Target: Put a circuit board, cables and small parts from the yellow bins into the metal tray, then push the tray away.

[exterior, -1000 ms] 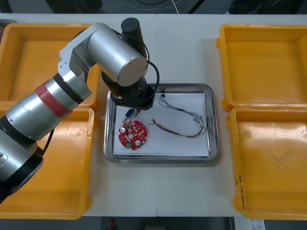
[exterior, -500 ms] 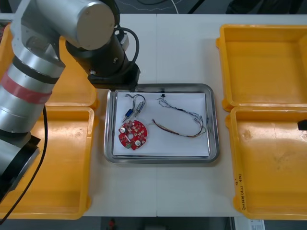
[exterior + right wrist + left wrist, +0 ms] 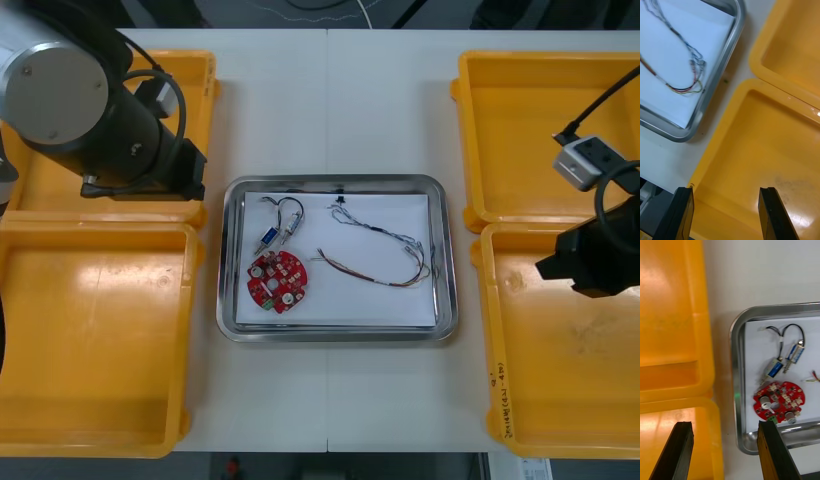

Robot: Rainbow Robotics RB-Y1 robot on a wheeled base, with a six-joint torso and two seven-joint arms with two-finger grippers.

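**Tray loaded — the push comes next**

Our left gripper (image 3: 723,425) hangs above the left bins (image 3: 90,340), near their inner edge. Its fingers are apart and hold nothing. We would leave it parked there, clear of the tray (image 3: 330,181).

In the tray, the board (image 3: 278,283) lies at the left with the parts (image 3: 278,232) just beyond it. The cables (image 3: 385,255) lie toward the right — everything sits inside the rim. What we see of the bins looks bare, so we judge the loading done and the push due.

Our right gripper (image 3: 726,191) is over the near right bin (image 3: 570,370), fingers spread and empty. For a clean push we would bring it low to the middle of the tray's near rim. It should touch metal only and drive straight away from us. Off-centre contact would likely swing the tray toward a bin.
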